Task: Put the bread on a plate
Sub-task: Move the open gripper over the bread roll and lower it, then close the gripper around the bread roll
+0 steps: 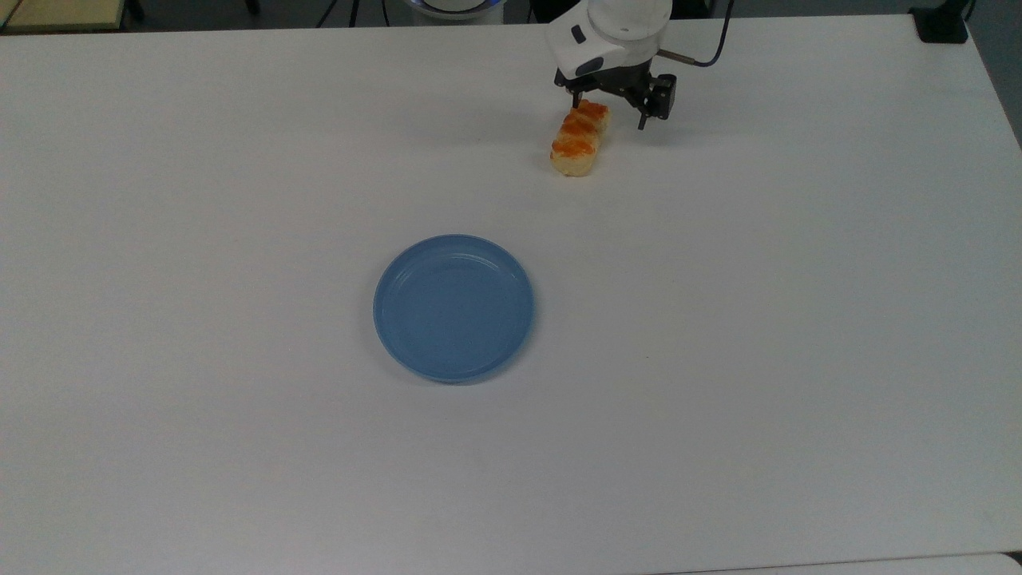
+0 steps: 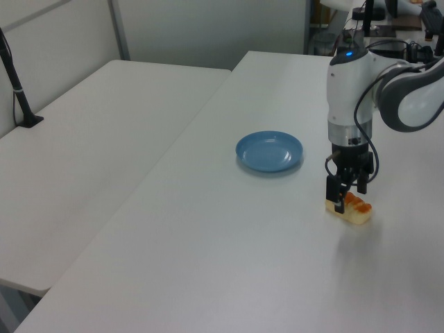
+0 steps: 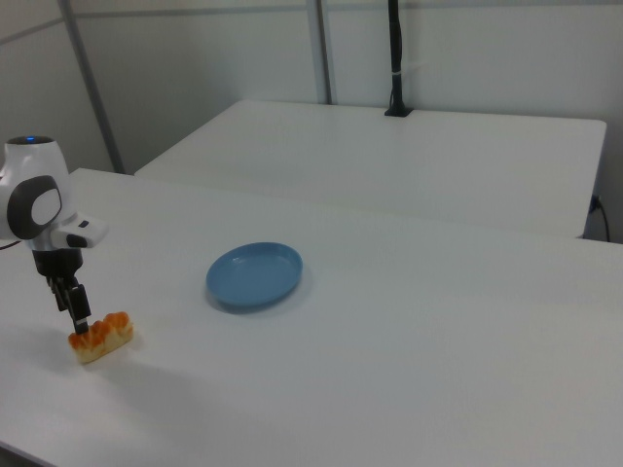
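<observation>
The bread (image 1: pixel 576 145) lies on the white table near the top view's upper edge, a pale-yellow bar with orange-brown bumps. My gripper (image 1: pixel 608 112) is open and low over the bread's far end, one finger at that end's left side and the other out to its right. In the left view the gripper (image 2: pixel 349 198) hangs straight down with a fingertip in front of the bread (image 2: pixel 358 209). In the right view the gripper (image 3: pixel 78 313) reaches the top of the bread (image 3: pixel 105 336). The light-blue plate (image 1: pixel 453 307) sits bare at mid-table, well apart from both.
A black clamp base (image 1: pixel 942 24) sits at the table's far right corner in the top view. A second white table (image 2: pixel 97 146) stands beside this one, carrying a black pole (image 3: pixel 394 58). The table's near edge (image 1: pixel 511 563) runs along the top view's bottom.
</observation>
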Robot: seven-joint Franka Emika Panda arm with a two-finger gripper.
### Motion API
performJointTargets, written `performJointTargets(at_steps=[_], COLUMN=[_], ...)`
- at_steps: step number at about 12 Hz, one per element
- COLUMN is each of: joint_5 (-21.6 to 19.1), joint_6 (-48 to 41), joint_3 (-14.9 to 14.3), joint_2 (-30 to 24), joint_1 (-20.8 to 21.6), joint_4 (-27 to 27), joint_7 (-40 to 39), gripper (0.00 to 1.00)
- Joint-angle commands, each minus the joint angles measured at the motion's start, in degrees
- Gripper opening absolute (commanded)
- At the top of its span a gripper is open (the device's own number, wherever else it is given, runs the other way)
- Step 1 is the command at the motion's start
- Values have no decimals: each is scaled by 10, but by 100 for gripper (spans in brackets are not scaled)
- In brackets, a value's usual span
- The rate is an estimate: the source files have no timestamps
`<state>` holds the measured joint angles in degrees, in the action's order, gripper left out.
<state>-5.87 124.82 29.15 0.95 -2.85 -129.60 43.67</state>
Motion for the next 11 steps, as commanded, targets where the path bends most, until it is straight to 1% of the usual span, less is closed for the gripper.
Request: performJointTargets(at_steps=[1,5,9,10,11], joint_5=[19,54,77,99,119], joint_6=[20,22,23,25,27], joint_3=[0,0,-1,-1,-1], joint_2=[-10,-6,29,38,45], joint_1=[12,-4,-9,-9,-8], joint_4=[-26,-25,-21,-20,-17], joint_7=[11,33,37,53,62], gripper=[100,100,100,98,73])
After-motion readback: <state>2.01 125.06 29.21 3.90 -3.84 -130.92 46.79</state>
